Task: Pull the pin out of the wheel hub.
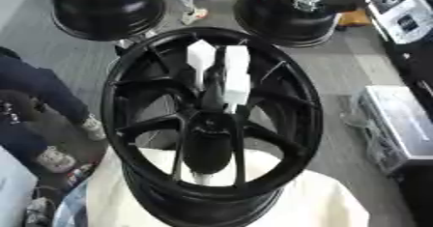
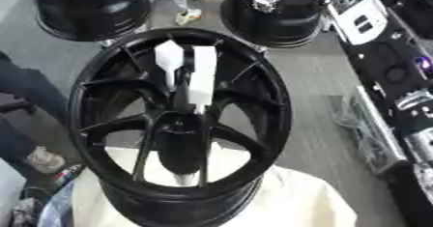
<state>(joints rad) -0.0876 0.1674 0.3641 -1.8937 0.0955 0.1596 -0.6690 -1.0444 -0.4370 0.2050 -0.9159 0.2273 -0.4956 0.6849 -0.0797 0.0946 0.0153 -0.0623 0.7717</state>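
Black wheel hub (image 1: 211, 120) at centre, standing on a white-covered counter (image 1: 321, 202). Two white pins (image 1: 201, 57) and (image 1: 235, 78) side by side above its middle. Hand state: cannot tell.

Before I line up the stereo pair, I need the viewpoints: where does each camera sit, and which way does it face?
Left eye view: in the robot's head, looking down at the black spoked wheel and two white blocky pieces at its hub; right robot hand visible at top right.
Right eye view: beside it, same facing, more grey equipment at right; right hand at top right too.
Shared: wheel, white pieces, white cloth beneath, black wheels beyond.
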